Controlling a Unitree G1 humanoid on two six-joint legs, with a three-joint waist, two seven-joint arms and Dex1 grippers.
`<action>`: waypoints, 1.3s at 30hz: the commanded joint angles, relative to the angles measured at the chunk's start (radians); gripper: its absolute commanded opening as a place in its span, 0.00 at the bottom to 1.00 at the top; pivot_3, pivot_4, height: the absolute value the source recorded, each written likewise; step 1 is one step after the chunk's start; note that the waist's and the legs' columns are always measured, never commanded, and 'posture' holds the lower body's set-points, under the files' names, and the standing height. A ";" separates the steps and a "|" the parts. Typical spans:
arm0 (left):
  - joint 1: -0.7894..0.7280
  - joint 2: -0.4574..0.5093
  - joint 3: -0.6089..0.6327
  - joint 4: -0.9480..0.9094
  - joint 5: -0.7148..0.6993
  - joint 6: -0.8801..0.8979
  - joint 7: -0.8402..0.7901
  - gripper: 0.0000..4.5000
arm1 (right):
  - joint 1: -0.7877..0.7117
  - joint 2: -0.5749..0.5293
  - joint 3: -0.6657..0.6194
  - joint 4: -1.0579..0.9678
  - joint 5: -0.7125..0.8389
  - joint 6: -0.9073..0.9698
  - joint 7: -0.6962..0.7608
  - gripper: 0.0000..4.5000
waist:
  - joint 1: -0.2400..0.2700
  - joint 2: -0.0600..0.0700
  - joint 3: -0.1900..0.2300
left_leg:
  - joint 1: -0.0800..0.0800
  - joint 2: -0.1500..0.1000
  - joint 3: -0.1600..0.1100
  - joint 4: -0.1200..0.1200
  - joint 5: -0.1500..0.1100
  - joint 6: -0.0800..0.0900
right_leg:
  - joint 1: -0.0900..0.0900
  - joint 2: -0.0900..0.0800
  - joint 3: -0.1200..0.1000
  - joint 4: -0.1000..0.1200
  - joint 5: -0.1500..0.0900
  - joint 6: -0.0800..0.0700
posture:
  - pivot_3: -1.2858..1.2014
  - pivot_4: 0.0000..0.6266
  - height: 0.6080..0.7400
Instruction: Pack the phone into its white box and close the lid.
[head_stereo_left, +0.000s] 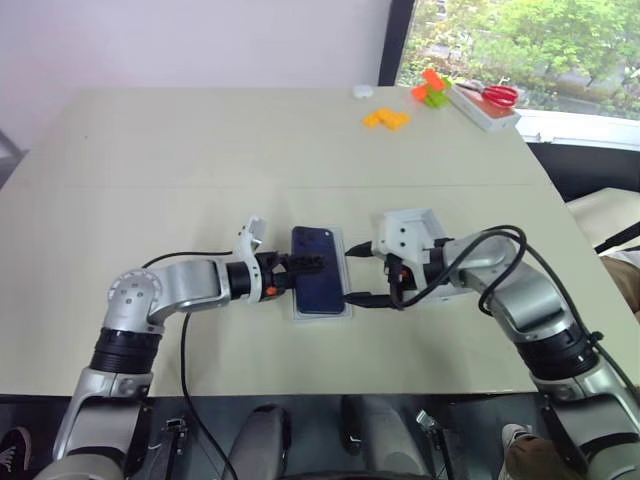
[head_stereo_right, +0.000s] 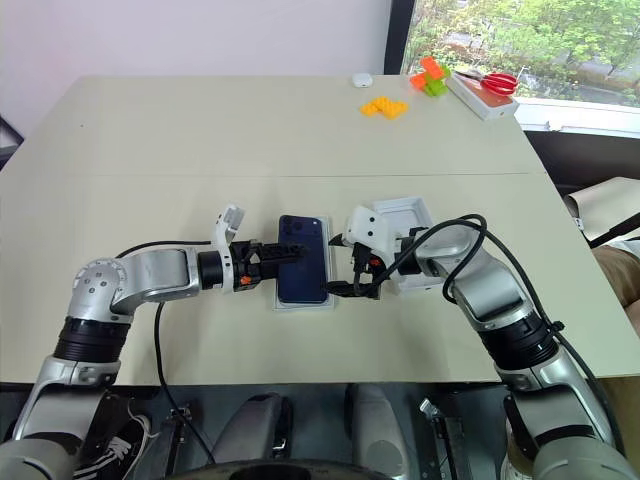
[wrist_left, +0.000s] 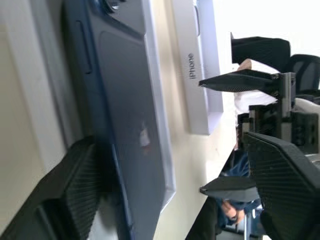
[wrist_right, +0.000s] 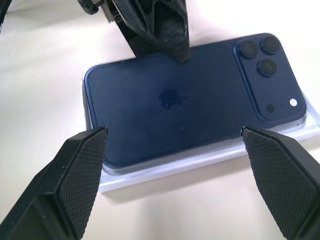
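I'm working in what looks like an office or lab room: a broad beige table (head_stereo_left: 250, 150) against a plain white wall, with a window (head_stereo_left: 520, 40) onto green trees. Scissors (head_stereo_left: 492, 93) and coloured blocks (head_stereo_left: 385, 118) lie at the far edge.

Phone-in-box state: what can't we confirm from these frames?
- White box floor: covered by the phone, all views.
- Lid: right arm overlaps its near part in the head views; printed top not visible.
- Whether the left gripper fingertip touches the phone: unclear, right wrist view.
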 joint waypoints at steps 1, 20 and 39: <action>-0.020 0.031 -0.002 -0.010 -0.008 0.025 -0.020 0.99 | -0.017 0.007 0.001 -0.018 0.001 -0.020 -0.003 1.00 | 0.000 0.000 0.000 | 0.000 0.000 0.000 0.000 0.000 0.000 | 0.000 0.000 0.000 0.000 0.000 0.000 | 0.52 0.24 1.00; -0.079 0.195 0.012 -0.090 -0.008 0.071 -0.075 0.99 | -0.035 0.034 0.005 -0.005 0.003 -0.025 -0.016 1.00 | -0.003 0.000 0.000 | 0.000 0.000 0.000 0.000 0.000 0.000 | 0.000 0.000 0.000 0.000 0.000 0.000 | 0.52 0.24 1.00; 0.008 0.048 0.078 -0.162 0.261 -0.105 -0.177 0.00 | 0.029 0.153 -0.001 0.062 -0.028 -0.098 -0.147 0.02 | 0.001 0.000 0.000 | -0.001 0.000 0.001 -0.001 0.000 0.000 | -0.001 -0.001 0.000 -0.001 0.000 0.000 | 0.52 0.24 1.00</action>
